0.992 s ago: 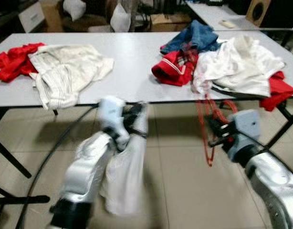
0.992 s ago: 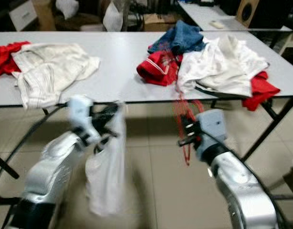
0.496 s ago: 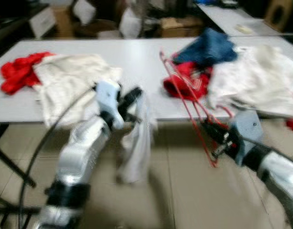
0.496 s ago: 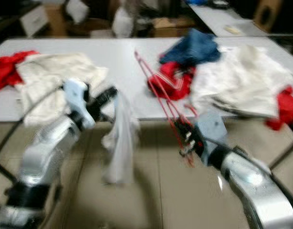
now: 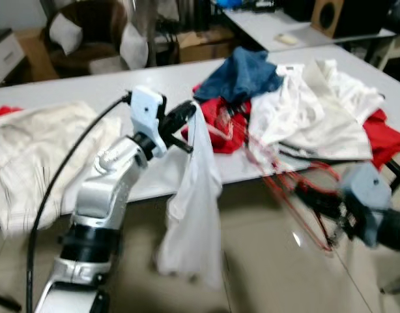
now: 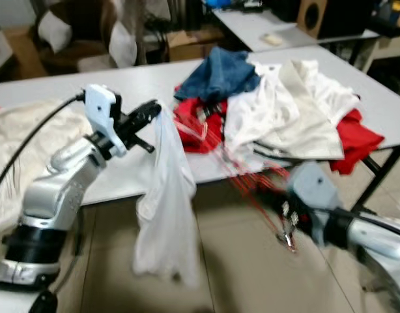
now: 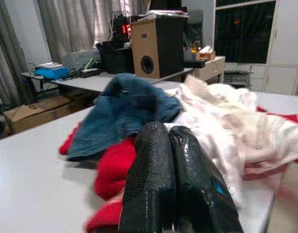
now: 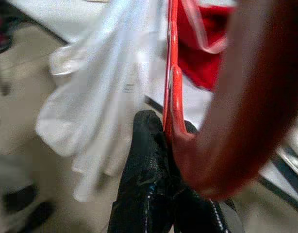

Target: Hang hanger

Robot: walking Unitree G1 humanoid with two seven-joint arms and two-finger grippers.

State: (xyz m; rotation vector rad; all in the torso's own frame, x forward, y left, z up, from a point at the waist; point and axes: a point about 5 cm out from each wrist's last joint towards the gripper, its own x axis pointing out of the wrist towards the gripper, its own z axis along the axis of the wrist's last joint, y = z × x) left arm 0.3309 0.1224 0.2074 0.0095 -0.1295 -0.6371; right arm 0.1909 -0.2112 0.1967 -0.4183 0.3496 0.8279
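Note:
My left gripper [image 5: 184, 118] is raised at the table's front edge, shut on the top of a white garment [image 5: 192, 215] that hangs down toward the floor. In the left wrist view its two black fingers [image 7: 154, 179] are pressed together. Low on the right, in front of the table, my right gripper [image 6: 283, 210] is shut on a thin red hanger [image 6: 249, 186] that slants up toward the clothes pile. The right wrist view shows the red hanger wire [image 8: 170, 87] clamped between the fingers [image 8: 146, 184], with the white garment [image 8: 105, 92] beyond it.
The long grey table [image 5: 89, 98] carries a pile of blue, red and white clothes [image 5: 298, 104] on the right and a cream garment [image 5: 37, 150] on the left. A second table with a speaker [image 5: 327, 16] stands behind. Tiled floor lies below.
The camera has shifted. My left gripper has risen with the white garment. The red hanger, standing up over the table before, now slants lower, with my right gripper further right.

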